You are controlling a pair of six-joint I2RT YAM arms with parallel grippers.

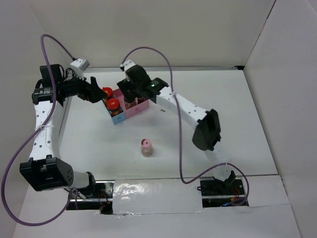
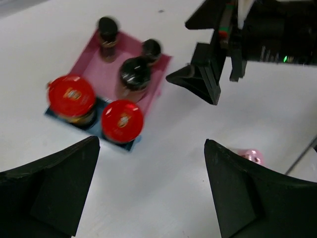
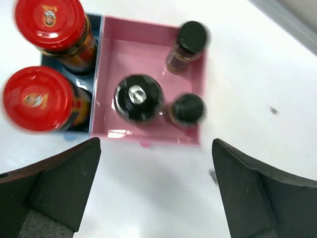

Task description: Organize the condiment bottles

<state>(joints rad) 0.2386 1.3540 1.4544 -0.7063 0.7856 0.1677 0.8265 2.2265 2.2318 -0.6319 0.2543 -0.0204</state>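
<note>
right wrist view: right gripper spread, empty, above tray; a low retreat may topple the black-capped bottles. left gripper spread.

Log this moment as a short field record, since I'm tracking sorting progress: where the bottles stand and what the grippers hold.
tray: two red-lidded jars in blue side; three black-capped bottles in pink side
outside tray: pink-capped bottle, upright on table
left gripper: open, empty
right gripper: open, empty, above tray
</note>
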